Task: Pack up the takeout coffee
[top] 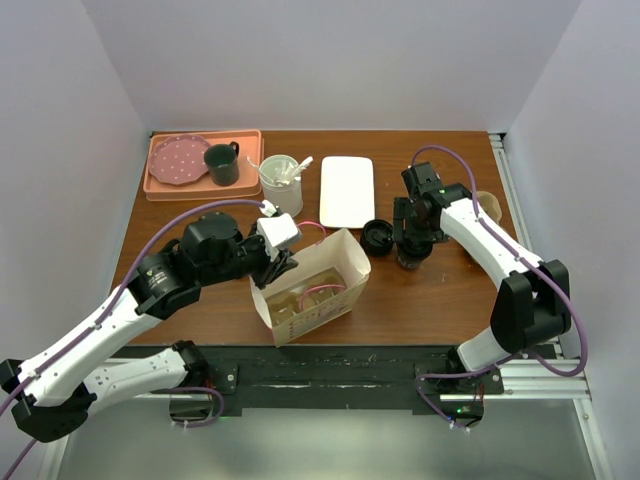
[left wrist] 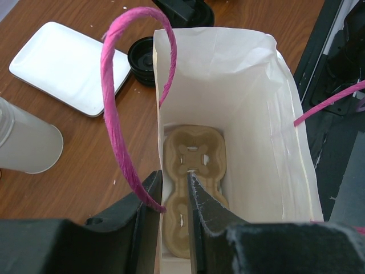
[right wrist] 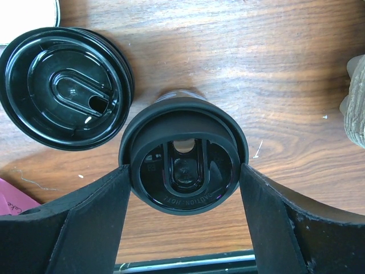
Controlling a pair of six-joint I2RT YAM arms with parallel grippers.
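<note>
white bag (left wrist: 239, 91), pink handle (left wrist: 112, 114), black lid (right wrist: 182, 165)

Bright, even light, soft shadows; left gripper (left wrist: 174, 178) blurred up close.

Reference landmark: white paper bag with pink cord handles (top: 318, 285).

Inside the bag, the near end of the tan moulded-pulp cup carrier (left wrist: 193, 154) is covered by the left gripper (left wrist: 174, 178). It cannot be determined whether its fingers pinch the bag's wall.

Left of the bag, a frosted white plastic cup (left wrist: 25, 142) is cropped by the frame edge. Its contents, seen from overhead, are too small to identify.

Beyond the bag, a loose black plastic lid (left wrist: 141, 57) is half hidden by the bag's wall.

Right of the bag, the black-lidded coffee cup (right wrist: 183, 165) shows its lid and part of its body.

Farther right of the bag, a brown object (right wrist: 356, 97) is blurred, cropped and unidentifiable.
</note>
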